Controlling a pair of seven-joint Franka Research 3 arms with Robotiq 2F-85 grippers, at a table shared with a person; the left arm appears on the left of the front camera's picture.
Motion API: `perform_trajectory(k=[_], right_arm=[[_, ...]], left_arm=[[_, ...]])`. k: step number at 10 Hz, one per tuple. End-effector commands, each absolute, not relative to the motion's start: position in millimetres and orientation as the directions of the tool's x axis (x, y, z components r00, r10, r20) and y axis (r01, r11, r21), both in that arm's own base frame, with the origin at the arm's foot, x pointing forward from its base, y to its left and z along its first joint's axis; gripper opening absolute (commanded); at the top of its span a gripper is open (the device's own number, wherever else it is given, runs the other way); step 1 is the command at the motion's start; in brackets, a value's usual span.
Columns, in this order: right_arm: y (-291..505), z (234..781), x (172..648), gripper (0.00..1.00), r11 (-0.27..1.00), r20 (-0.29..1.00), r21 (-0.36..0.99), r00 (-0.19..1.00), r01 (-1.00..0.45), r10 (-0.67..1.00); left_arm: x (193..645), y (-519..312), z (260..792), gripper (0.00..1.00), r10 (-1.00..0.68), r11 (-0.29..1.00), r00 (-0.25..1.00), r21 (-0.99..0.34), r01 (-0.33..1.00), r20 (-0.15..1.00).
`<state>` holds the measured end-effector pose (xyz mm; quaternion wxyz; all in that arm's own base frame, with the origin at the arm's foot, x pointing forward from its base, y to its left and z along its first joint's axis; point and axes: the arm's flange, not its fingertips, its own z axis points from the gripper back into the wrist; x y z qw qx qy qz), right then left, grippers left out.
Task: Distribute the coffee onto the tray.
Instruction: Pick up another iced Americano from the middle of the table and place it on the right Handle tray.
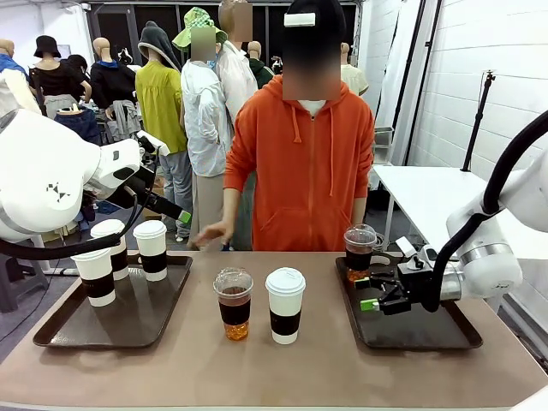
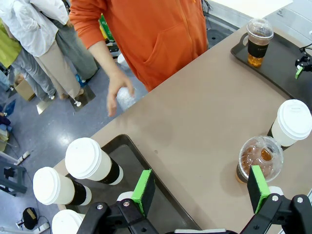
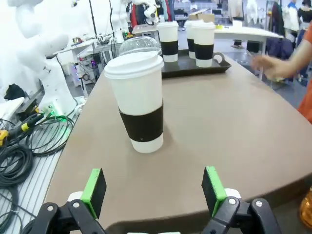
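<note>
The white cup (image 1: 285, 305) stands upright on the bench (image 1: 325, 370), left of the right tray (image 1: 428, 330). The right claw (image 1: 366, 294), spread and empty, faces it, nearer than the spread left claw (image 2: 201, 190).

A white block wall (image 1: 479, 77) rises at right, a white table (image 1: 428, 193) beside it, beyond the brown worktop (image 1: 282, 368); grey glossy floor (image 2: 53, 122).
</note>
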<state>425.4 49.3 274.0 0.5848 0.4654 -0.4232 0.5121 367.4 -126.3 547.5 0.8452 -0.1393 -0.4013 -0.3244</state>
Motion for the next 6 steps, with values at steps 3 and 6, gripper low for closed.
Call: perform_trajectory(k=[3,6], right_arm=[[71.0,259.9,429.4,1.00,-0.008,0.987,0.049,0.048,-0.999,0.156],[75.9,252.8,434.9,1.00,0.048,0.992,0.059,0.064,-0.997,0.105]], left_arm=[[367.8,-125.1,547.6,1.00,-0.432,0.752,0.470,0.019,0.659,0.770],[367.8,-125.1,547.6,1.00,-0.432,0.752,0.470,0.019,0.659,0.770]])
